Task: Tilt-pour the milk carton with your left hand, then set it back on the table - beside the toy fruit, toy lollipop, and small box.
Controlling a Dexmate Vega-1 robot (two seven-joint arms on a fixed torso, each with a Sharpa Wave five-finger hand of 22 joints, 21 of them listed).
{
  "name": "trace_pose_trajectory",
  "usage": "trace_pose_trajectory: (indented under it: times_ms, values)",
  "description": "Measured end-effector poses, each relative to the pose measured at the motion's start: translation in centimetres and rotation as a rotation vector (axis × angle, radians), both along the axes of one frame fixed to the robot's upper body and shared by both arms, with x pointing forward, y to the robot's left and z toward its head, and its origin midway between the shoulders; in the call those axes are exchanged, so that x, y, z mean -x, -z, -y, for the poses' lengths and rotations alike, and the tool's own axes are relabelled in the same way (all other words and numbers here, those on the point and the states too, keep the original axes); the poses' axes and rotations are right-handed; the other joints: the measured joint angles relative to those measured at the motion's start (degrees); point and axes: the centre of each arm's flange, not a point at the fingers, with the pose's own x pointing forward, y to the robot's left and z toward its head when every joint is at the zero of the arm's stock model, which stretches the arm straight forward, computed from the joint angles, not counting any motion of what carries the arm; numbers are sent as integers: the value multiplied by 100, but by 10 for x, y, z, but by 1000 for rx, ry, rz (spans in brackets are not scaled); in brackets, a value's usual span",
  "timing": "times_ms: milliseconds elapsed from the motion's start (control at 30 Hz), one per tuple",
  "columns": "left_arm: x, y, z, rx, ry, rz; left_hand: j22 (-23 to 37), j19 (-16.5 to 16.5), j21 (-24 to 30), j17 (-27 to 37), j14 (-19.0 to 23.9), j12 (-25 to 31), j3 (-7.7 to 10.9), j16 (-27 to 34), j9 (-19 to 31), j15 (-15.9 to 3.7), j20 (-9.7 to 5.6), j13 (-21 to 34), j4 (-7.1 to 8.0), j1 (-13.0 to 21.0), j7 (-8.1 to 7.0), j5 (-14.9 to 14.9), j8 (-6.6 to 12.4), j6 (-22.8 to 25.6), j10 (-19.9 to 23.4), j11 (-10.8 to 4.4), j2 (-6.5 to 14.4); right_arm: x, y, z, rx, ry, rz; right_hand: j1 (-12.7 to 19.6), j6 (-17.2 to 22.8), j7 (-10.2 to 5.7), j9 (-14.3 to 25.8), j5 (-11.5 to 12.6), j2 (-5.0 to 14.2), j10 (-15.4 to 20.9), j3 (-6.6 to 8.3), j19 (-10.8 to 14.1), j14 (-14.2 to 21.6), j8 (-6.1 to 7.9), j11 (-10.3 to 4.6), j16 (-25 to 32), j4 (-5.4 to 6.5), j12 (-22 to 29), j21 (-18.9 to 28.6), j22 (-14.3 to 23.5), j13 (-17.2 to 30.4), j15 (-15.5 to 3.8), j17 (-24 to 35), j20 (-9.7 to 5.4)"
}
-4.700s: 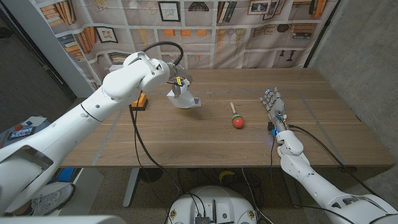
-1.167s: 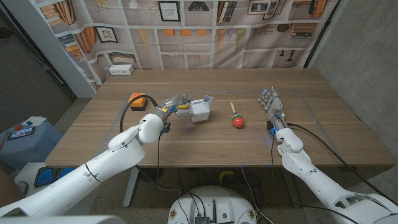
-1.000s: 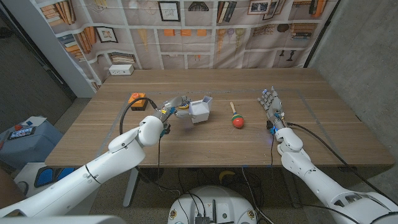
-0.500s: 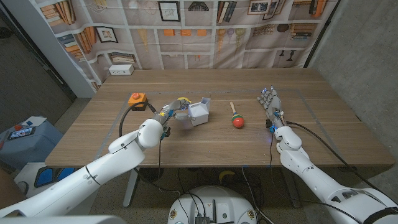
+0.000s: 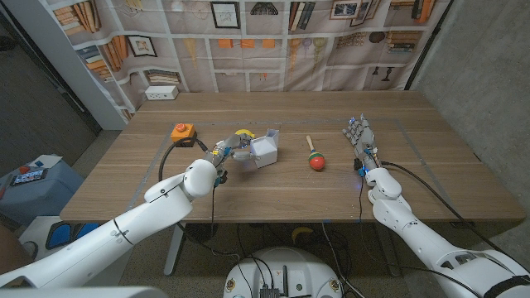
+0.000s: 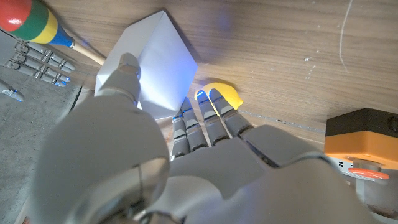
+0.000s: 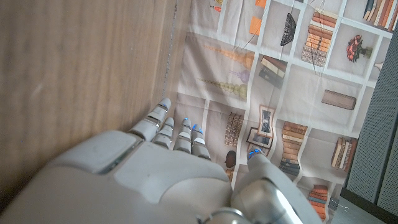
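White, plain-sided milk carton [image 5: 265, 148] stands on the wooden table [image 5: 248, 194], left of centre, gable top tilted a little. Left hand [image 5: 233, 148] is against its left side; in the left wrist view the thumb [image 6: 127, 71] lies on one white face and the fingers [image 6: 205, 121] reach past the other, slightly parted. Grip looks loosened, carton set down or nearly so, but I cannot tell if contact is fully broken.

Risks: pulling the fingers away sideways could drag or tip the light carton toward the yellow toy fruit [image 5: 243, 133] just behind it. Toy lollipop with red-green-yellow head [image 5: 316, 159] lies well to its right, small orange-and-black box [image 5: 183, 131] to its left.

Right hand [image 5: 363, 141] rests apart on the right, fingers straight and spread, holding nothing.

No readable writing or brand on the carton or box.
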Motion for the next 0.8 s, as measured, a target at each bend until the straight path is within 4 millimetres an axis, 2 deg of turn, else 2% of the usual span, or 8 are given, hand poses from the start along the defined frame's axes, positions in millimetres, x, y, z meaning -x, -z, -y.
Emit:
trace_pose_trajectory:
  times_ms: [200, 267, 400, 500, 633, 800]
  values:
    - [0, 0, -2, 7, -2, -17, 0, -79, 0, -33, -256, -139, -55, -122, -20, 1, -7, -66, 7, -110, 26, 29, -193, -213, -282, 162, -112, 0, 1, -1, -2, -1, -1, 0, 0, 0, 0, 0, 0, 0, 0, 0, 0, 0, 0, 0, 0, 0, 0, 0, 0, 0, 0, 0]
    - [0, 0, -3, 10, 0, -24, 0, -88, 0, -56, -403, -208, -92, -183, -23, 13, 0, -110, -2, -154, -15, 7, -266, -256, -441, 211, -156, 0, 2, -1, -3, -1, -1, 0, 0, 0, 0, 0, 0, 0, 0, 0, 0, 0, 0, 0, 0, 0, 0, 0, 0, 0, 0, 0]
    - [-1, 1, -4, 12, 4, -37, 0, -175, 0, -103, -699, -333, -140, -256, -47, 214, -5, -234, 0, -222, -23, 7, -496, -516, -798, 325, -224, 0, 2, -1, -3, -1, -1, 0, 0, 0, 0, 0, 0, 0, 10, 31, 0, 0, 0, 0, -11, 0, 0, 0, 0, 0, 0, 31]
    - [-1, 1, -5, 14, 9, -49, 0, -237, 0, -113, -884, -355, -151, -256, -50, 318, 57, -315, 11, -254, -20, 7, -629, -645, -980, 390, -256, 0, 2, -1, -3, -2, -1, 0, 0, 0, 3, 0, 0, 0, 24, 32, 0, 0, 0, 0, -24, 0, 0, 0, 0, 0, 0, 32]
    - [-2, 2, -5, 16, 20, -70, -9, -375, -41, -139, -1139, -377, -169, -256, -77, 423, 87, -469, 28, -360, 32, 7, -881, -883, -1281, 578, -287, 0, 2, -2, -5, -2, -1, 0, 0, 0, 4, 0, 0, 0, 24, 32, 0, 0, 0, 0, -24, 0, 0, 0, 0, 0, 0, 32]
    - [-3, 2, -6, 17, 35, -99, -14, -657, -74, -139, -1525, -377, -186, -297, -98, 626, 155, -703, 45, -485, 109, -33, -1238, -1201, -1676, 731, -301, 1, 3, -3, -8, -1, -1, 0, 0, 0, 4, 0, 0, 0, 23, 32, 0, 0, 0, -1, -24, 0, 0, 0, 0, 0, 0, 32]
